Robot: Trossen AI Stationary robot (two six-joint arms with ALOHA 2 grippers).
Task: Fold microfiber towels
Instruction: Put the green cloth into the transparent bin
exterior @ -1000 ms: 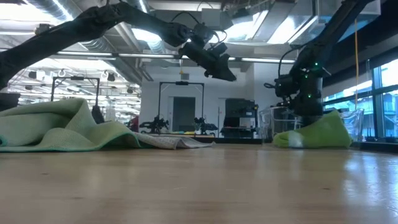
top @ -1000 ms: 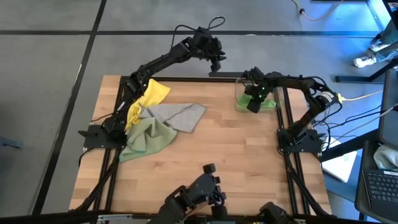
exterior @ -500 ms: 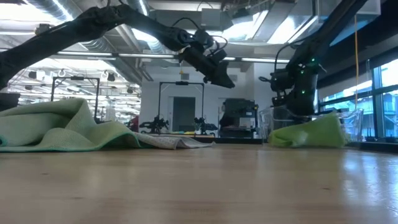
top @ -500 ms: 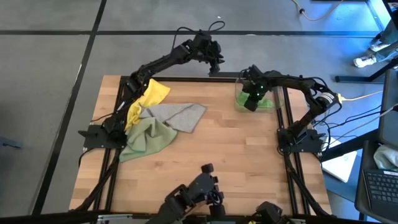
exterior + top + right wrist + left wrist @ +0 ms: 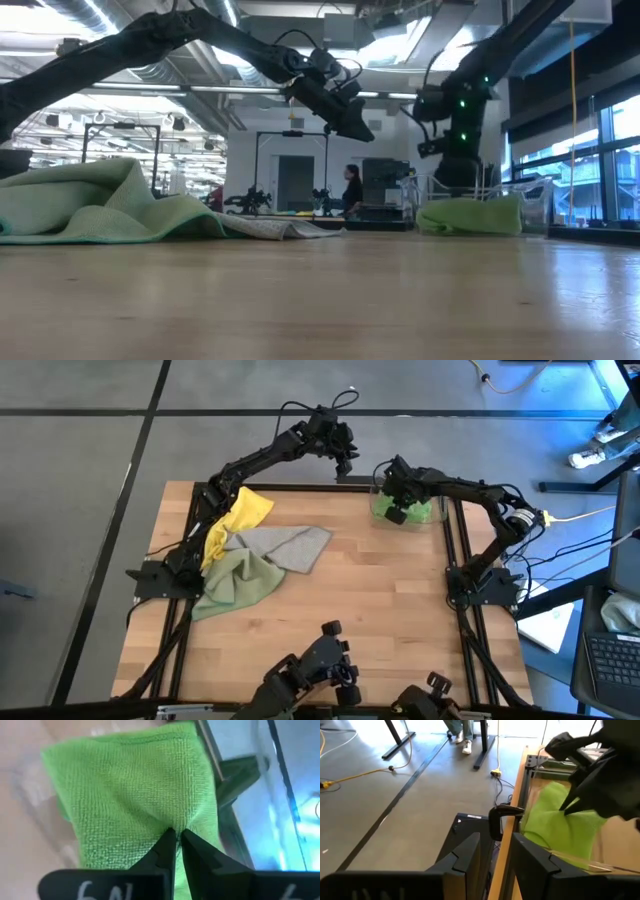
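Open robotics lab or workshop: exposed ceiling ducts (image 5: 90,20), strip lighting, grey concrete floor (image 5: 80,450), wooden workbench (image 5: 330,600), trailing cables, a person (image 5: 352,190) standing beyond

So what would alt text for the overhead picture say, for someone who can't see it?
Overhead, the right gripper pinches a bright green towel in a clear bin at the wooden table's far right corner. The left gripper hangs beyond the far edge; yellow, grey-beige and pale olive-green towels lie heaped at left.
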